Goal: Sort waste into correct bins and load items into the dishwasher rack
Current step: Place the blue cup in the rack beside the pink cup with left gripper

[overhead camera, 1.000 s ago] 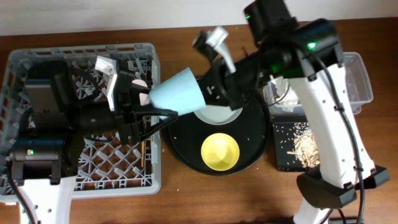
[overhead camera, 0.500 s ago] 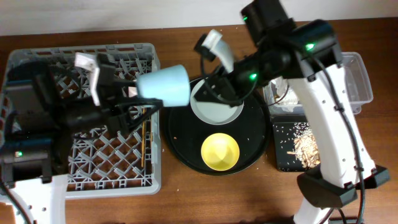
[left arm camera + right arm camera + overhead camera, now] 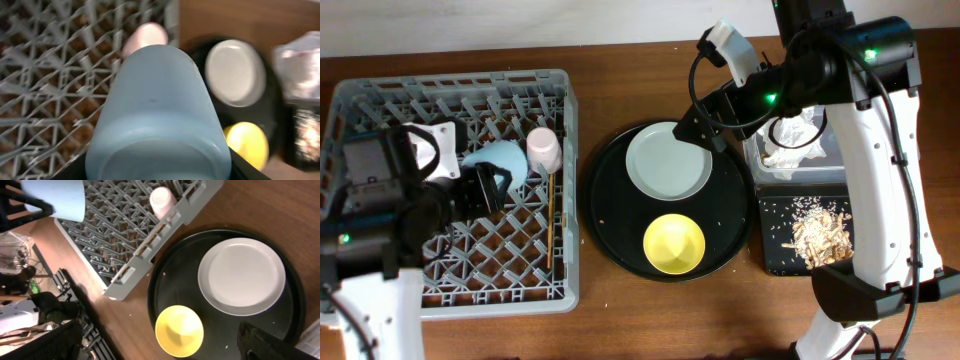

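Note:
My left gripper (image 3: 488, 183) is shut on the light-blue cup (image 3: 500, 158), which lies on its side over the grey dishwasher rack (image 3: 380, 100). That cup (image 3: 157, 110) fills the left wrist view. A pink cup (image 3: 542, 148) and the chopsticks (image 3: 550, 220) are in the rack's right part. The pale plate (image 3: 668, 160) and yellow bowl (image 3: 674, 243) rest on the round black tray (image 3: 610, 215). My right gripper (image 3: 707, 125) hangs open and empty above the plate's far right edge. A white napkin (image 3: 796, 135) lies in the clear tub (image 3: 810, 170). Food scraps (image 3: 812, 232) lie in the shallow black tray (image 3: 775, 250).
The right arm's white link (image 3: 880, 180) runs over the two bins on the right. Crumbs dot the round tray. Bare wooden table (image 3: 670, 320) shows along the front edge and between rack and round tray.
The right gripper has opened and drawn back to the upper right. The left gripper has carried the cup leftward and down over the rack.

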`<action>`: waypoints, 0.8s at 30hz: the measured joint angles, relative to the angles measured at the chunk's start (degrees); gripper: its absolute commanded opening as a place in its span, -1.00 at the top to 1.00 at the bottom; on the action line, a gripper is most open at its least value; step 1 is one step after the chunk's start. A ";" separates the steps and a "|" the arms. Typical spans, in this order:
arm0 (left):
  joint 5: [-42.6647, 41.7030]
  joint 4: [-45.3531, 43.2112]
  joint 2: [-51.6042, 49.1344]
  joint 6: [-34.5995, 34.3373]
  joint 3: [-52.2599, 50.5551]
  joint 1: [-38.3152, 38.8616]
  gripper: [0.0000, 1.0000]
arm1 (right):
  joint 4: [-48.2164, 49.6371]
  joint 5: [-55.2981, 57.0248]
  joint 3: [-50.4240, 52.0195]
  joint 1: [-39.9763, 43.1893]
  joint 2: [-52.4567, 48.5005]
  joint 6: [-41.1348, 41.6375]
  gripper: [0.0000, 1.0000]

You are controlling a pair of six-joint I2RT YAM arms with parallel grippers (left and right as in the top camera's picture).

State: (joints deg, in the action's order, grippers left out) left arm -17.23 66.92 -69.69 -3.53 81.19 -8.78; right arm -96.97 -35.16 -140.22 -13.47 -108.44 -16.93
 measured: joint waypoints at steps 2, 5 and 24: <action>1.99 -0.52 -1.84 -0.39 -1.11 0.00 0.24 | 0.00 0.31 0.00 0.00 0.00 0.02 -0.97; 3.72 -2.19 -5.88 -0.61 -1.92 0.00 0.23 | 0.02 0.68 0.00 0.00 0.00 0.00 -0.97; 8.15 -5.42 -20.33 -2.78 -2.32 0.00 0.23 | 0.00 0.87 0.00 0.00 0.00 0.00 -0.97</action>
State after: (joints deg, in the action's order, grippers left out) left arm -9.08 61.49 -90.02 -6.31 78.87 -8.78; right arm -96.97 -34.28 -140.22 -13.47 -108.44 -16.93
